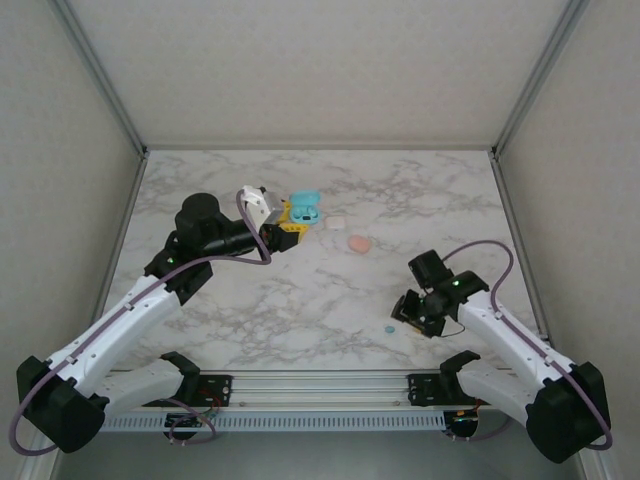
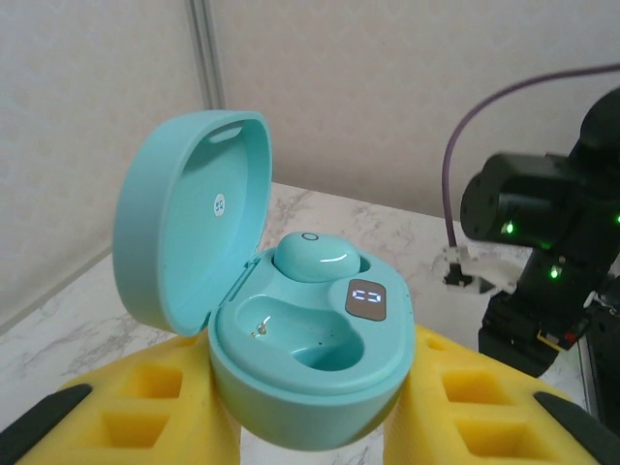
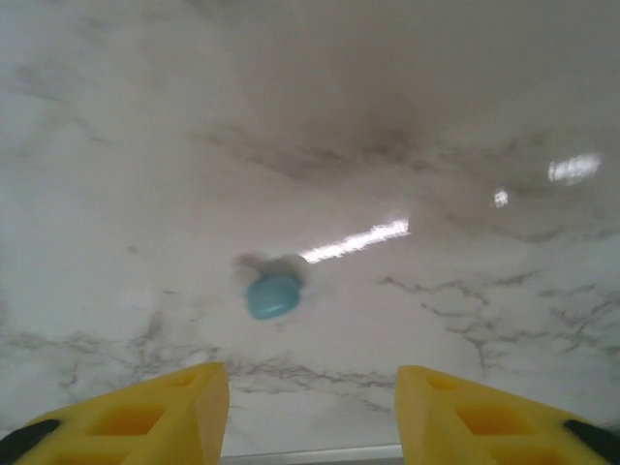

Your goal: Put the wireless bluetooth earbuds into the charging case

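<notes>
My left gripper is shut on the base of a teal charging case, held above the table at the back left of centre. In the left wrist view the case sits between the yellow fingers with its lid up. One teal earbud sits in the far slot, and the near slot is empty. A second teal earbud lies loose on the marble. My right gripper hovers just right of it, open. In the right wrist view this earbud lies ahead of the spread jaws, left of their centre line.
A pink rounded case and a white one lie closed on the table right of the teal case. The right arm stands beyond the held case. Grey walls with metal posts enclose the marble table.
</notes>
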